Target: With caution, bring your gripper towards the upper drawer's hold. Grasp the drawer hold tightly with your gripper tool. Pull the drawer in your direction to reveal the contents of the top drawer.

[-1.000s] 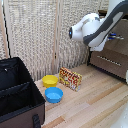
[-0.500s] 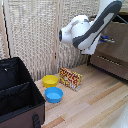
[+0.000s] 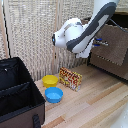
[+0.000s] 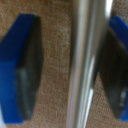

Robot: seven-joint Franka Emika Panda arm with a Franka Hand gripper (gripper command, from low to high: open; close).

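In the exterior view the bulky white arm reaches from the top right, and my gripper (image 3: 98, 42) is at the dark brown upper drawer (image 3: 113, 48) of the dresser on that view's right. The silver drawer hold (image 3: 104, 43) shows just beside the blue fingers. Up close in the wrist view, the drawer hold (image 4: 90, 60) runs as a bright bar between my two dark-blue fingers (image 4: 22, 70). My gripper (image 4: 70, 67) straddles it, open. One pad lies close to the bar. The other stands clearly apart, with brown drawer front (image 4: 56, 45) showing in the gap.
A black open case (image 3: 17, 95) stands at the exterior view's lower left. A yellow bowl (image 3: 50, 80), a blue bowl (image 3: 53, 94) and a red-yellow box (image 3: 71, 78) sit on the wooden table top. A beige woven screen (image 3: 35, 35) backs them.
The arm's bulky wrist section has swung toward the exterior view's left and slightly lower, and the fingers have moved left too, with the drawer front.
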